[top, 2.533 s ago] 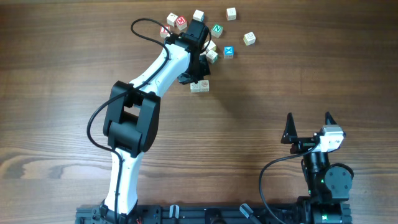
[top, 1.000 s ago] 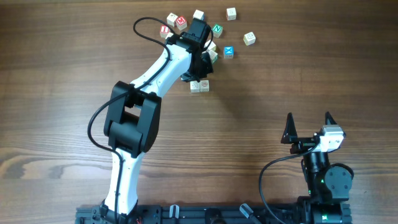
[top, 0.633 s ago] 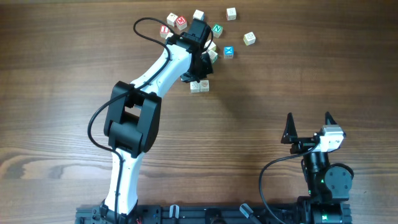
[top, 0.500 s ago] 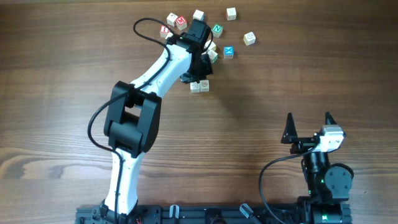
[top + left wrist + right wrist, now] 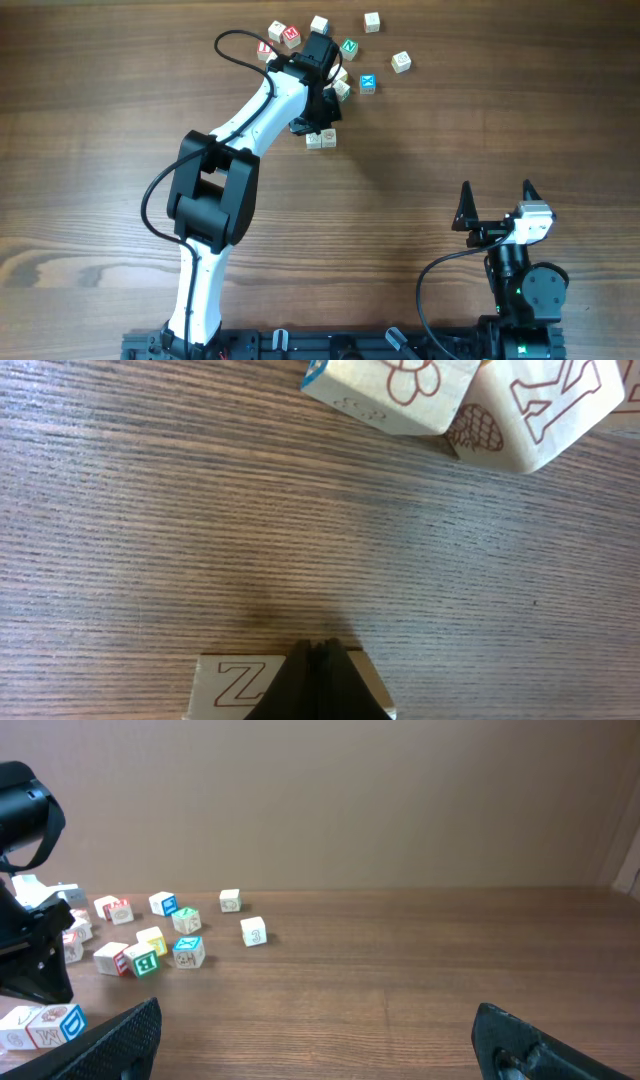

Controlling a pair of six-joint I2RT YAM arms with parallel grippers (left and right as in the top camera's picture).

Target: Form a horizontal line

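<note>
Two pale cubes touch in a short row (image 5: 321, 139) below the cube cluster. In the right wrist view the row (image 5: 45, 1023) shows a blue D side face at its end. In the left wrist view these two cubes (image 5: 400, 385) lie at the bottom edge, one with a Z. My left gripper (image 5: 316, 122) is shut, its fingertips (image 5: 318, 660) together over a pale Z cube (image 5: 235, 685), which is part of the row. I see no row of three. My right gripper (image 5: 497, 205) is open and empty at the near right (image 5: 320, 1050).
Loose cubes lie scattered at the far side: a red M cube (image 5: 290, 35), a green N cube (image 5: 348, 46), a cyan X cube (image 5: 368, 83), and pale ones (image 5: 401, 62) (image 5: 372, 21). The left arm's cable (image 5: 225, 40) loops beside them.
The left arm edged very slightly to the right after the earliest frame. Since then nothing has visibly moved.
</note>
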